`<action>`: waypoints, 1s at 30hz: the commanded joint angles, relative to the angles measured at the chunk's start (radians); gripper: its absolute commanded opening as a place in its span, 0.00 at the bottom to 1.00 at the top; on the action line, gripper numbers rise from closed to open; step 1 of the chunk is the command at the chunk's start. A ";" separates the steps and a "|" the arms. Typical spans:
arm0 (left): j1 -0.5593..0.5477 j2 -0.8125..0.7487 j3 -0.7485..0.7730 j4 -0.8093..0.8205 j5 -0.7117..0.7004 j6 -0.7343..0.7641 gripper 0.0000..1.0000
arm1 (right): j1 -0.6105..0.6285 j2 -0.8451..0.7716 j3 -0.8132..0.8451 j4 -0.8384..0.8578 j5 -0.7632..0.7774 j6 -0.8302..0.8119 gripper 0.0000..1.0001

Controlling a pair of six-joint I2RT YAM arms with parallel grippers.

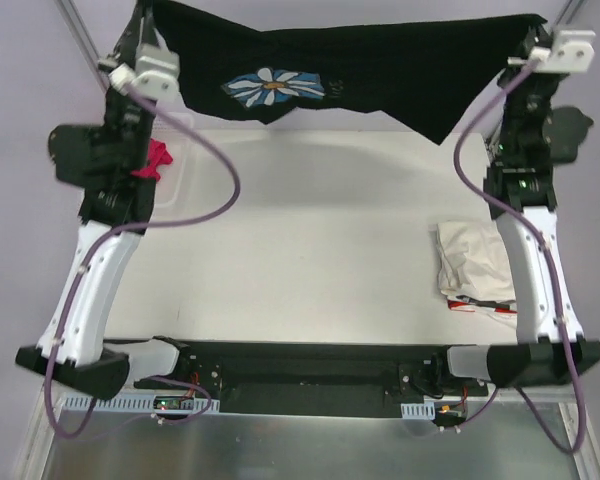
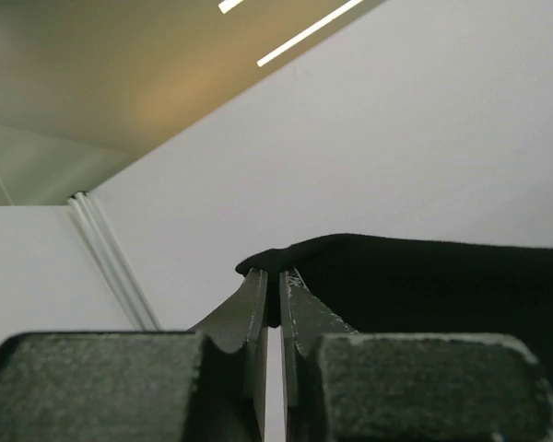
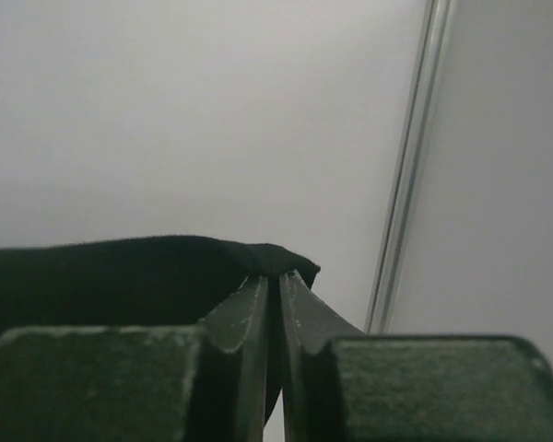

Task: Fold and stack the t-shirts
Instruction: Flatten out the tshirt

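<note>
The black t-shirt with a white daisy on a blue patch hangs stretched in the air across the far side of the table. My left gripper is shut on its left corner. My right gripper is shut on its right corner. Both are raised high, fingers pointing up. A crumpled cream-white t-shirt lies at the right of the table beside my right arm. A bright pink t-shirt shows partly behind my left arm.
A white plastic basket stands at the left, holding the pink cloth. The white table runs under the hanging shirt. Metal frame posts stand at the back corners.
</note>
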 commanded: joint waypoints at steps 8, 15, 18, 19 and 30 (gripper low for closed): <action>-0.001 -0.608 -0.493 0.092 -0.074 -0.228 0.99 | -0.002 -0.560 -0.450 0.030 -0.001 0.105 0.65; -0.001 -0.751 -0.504 -0.062 -0.061 -0.322 0.99 | -0.003 -0.725 -0.550 0.019 0.114 0.107 0.63; -0.001 -0.759 -0.486 -0.055 -0.058 -0.343 0.99 | -0.003 -0.711 -0.513 -0.014 0.134 0.099 0.64; -0.001 -0.751 -0.481 -0.055 -0.064 -0.348 0.99 | -0.003 -0.706 -0.504 -0.039 0.143 0.099 0.63; -0.001 -0.610 -0.663 -0.172 -0.175 -0.691 0.99 | -0.003 -0.522 -0.433 -0.427 0.063 0.343 0.61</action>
